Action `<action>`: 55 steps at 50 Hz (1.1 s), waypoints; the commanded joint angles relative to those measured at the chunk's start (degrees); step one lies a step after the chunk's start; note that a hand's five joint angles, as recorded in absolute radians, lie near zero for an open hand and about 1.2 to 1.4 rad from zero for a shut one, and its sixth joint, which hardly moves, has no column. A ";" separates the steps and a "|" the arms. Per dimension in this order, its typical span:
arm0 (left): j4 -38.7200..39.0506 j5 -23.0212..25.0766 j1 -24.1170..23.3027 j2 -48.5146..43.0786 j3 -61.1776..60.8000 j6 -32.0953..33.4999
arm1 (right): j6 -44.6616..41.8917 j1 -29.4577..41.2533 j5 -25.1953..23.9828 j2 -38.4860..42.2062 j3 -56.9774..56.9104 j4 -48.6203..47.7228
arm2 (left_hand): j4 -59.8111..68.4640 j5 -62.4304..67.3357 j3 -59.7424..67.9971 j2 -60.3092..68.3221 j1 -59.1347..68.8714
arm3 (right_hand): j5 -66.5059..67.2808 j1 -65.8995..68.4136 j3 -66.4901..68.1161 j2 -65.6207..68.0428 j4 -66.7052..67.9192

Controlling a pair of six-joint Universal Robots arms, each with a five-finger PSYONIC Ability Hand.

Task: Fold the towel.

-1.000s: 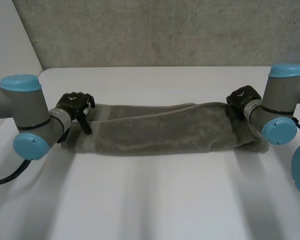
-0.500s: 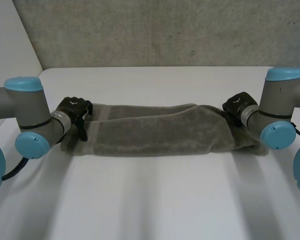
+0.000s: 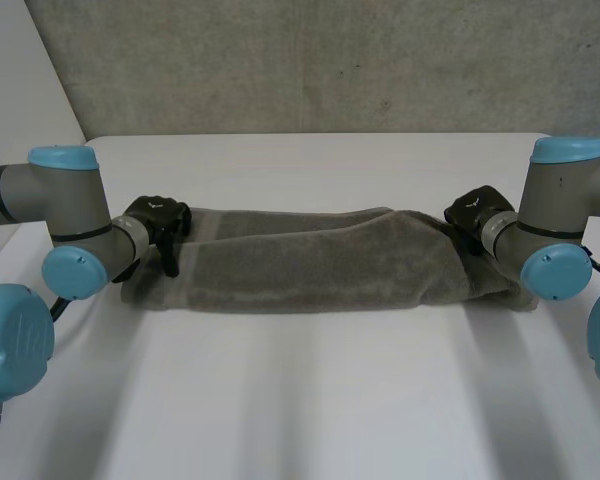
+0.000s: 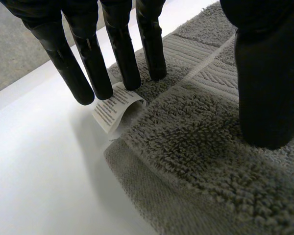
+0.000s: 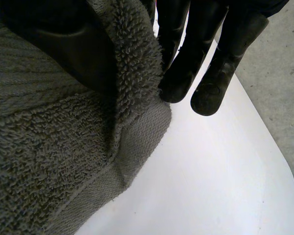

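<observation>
A grey towel (image 3: 320, 265) lies folded into a long strip across the white table (image 3: 300, 400). My left hand (image 3: 152, 214) is at the strip's left end. In the left wrist view its fingers (image 4: 122, 54) are straight, their tips on the towel's (image 4: 210, 147) far edge beside a white label (image 4: 115, 106), and the thumb (image 4: 267, 73) rests on top of the cloth. My right hand (image 3: 477, 211) is at the right end. There its thumb (image 5: 63, 44) and fingers (image 5: 186, 58) pinch a raised fold at the corner of the towel (image 5: 49, 147).
A grey textured wall (image 3: 330, 60) rises behind the table's far edge. The table's right corner edge (image 5: 279, 161) runs close to my right hand. Bare white table lies in front of the towel.
My left hand has sunk onto the towel's left end and its arm swung inward. My right hand moved slightly down and left, laying the right end flatter.
</observation>
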 commanded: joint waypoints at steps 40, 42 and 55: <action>4.06 -0.38 -2.02 6.12 -6.49 0.23 | 0.00 -0.18 0.00 -0.06 0.31 -0.09 | 41.30 41.74 41.19 41.10 41.23 | 3.01 3.36 3.00 3.44 3.23; 4.76 -0.47 -2.02 6.12 -6.66 0.23 | 0.00 -0.18 0.00 -0.06 0.40 -0.09 | 31.17 31.61 31.05 30.97 31.09 | 3.01 3.36 3.00 3.44 3.23; 5.21 -0.47 -2.02 6.12 -9.04 0.31 | 0.00 -0.18 -0.08 -0.15 0.83 -0.17 | 11.89 12.33 11.77 11.69 11.81 | 3.01 3.36 3.00 3.44 3.23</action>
